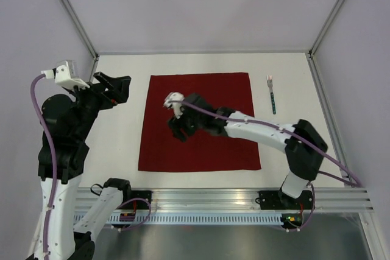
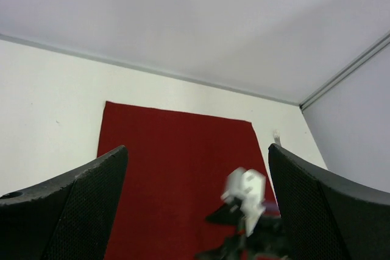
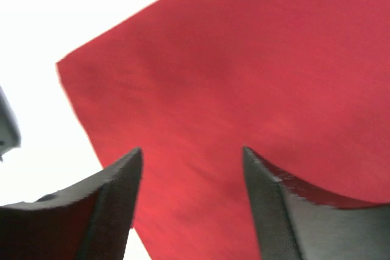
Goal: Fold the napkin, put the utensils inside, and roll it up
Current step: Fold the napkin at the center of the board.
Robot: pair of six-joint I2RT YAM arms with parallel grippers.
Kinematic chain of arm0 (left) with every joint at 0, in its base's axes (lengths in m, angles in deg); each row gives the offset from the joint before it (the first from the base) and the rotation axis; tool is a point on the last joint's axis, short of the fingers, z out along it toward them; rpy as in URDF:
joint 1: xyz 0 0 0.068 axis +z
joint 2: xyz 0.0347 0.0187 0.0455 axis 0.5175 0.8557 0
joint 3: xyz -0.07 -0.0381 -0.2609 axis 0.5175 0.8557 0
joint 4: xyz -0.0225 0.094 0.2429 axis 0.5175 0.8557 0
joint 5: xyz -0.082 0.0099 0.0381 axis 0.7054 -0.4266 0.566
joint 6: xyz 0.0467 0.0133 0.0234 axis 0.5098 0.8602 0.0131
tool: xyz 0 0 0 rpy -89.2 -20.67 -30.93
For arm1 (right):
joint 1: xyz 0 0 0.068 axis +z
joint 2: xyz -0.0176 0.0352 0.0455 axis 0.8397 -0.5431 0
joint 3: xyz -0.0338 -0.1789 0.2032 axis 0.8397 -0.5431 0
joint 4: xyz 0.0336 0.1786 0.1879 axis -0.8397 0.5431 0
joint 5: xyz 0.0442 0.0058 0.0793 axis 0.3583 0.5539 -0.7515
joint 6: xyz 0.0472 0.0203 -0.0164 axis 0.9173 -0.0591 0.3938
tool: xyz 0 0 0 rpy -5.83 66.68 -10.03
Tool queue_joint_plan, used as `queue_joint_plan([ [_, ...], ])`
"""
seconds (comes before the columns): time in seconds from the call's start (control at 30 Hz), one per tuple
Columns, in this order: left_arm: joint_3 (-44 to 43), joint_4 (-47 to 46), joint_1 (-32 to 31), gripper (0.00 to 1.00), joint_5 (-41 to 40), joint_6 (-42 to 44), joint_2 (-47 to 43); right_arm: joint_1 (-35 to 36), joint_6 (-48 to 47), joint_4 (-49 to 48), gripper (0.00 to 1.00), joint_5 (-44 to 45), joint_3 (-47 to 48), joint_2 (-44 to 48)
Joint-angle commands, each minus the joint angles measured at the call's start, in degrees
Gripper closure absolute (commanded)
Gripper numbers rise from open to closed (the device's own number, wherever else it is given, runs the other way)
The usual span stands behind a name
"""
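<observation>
The right tool hangs released and empty above the left-centre of the flat, maroon square cloth napkin on the white table. The left tool, spread wide and empty, is raised left of the napkin. The slender teal fork lies just right of the napkin's far corner.

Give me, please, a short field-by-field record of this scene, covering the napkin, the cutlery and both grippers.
napkin: dark red, spread flat and unfolded on the table
fork: teal handle, lying on the table to the right of the napkin, not touching it
left gripper: open, empty, raised left of the napkin
right gripper: open, empty, over the napkin
folding: not yet begun
</observation>
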Motion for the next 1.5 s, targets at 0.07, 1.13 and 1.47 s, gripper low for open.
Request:
queue_joint_plan([
  [0.07,-6.08,4.38,0.06,0.00,-3.30,-3.18,-0.66,10.87,-0.11,-0.30,0.35,5.54,11.54,-12.57],
  [1.13,-10.67,10.54,0.14,0.00,-7.43,-0.63,-1.89,25.30,-0.02,-6.10,0.60,15.47,24.74,-35.28],
  [1.47,-9.26,10.54,0.14,0.00,-7.87,-0.89,-2.25,25.39,-0.29,-4.17,0.93,14.86,26.67,-33.79],
])
